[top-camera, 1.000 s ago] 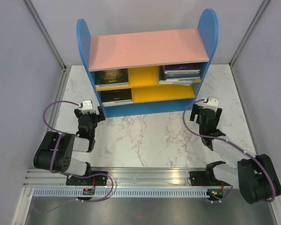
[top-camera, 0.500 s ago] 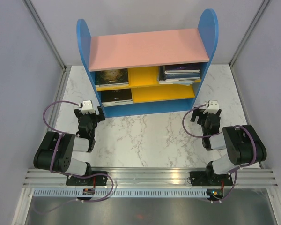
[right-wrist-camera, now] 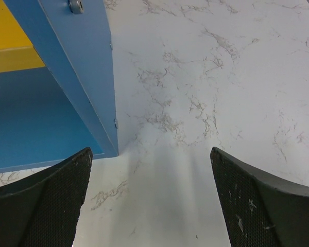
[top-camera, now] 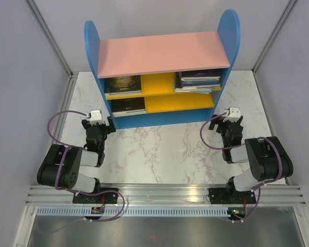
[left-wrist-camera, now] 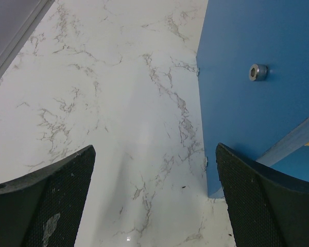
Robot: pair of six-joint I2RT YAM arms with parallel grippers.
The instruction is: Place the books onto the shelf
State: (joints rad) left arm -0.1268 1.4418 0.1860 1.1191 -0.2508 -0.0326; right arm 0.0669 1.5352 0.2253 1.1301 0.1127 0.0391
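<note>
The shelf [top-camera: 159, 51] stands at the back of the marble table, with blue side panels, a pink top and two yellow boards. The books lie flat inside it: a green-gold one [top-camera: 122, 84] at upper left, a stack [top-camera: 198, 81] at upper right and a dark one [top-camera: 127, 105] at lower left. My left gripper [top-camera: 98, 124] rests open near the shelf's front left corner, nothing between its fingers [left-wrist-camera: 46, 206]. My right gripper [top-camera: 230, 123] is open and empty by the front right corner. The wrist views show the blue panel [left-wrist-camera: 247, 103] and the other blue panel [right-wrist-camera: 82, 62].
Grey walls close in the table [top-camera: 159, 149] on the left, right and back. A metal rail [top-camera: 165, 193] carrying both arm bases runs along the near edge. A bolt head [left-wrist-camera: 257, 72] sits in the shelf's left side panel.
The right arm has folded back from a stretched-out pose, and its gripper has shifted slightly toward the shelf's right corner. The left arm has stayed still. Both grippers stayed open.
</note>
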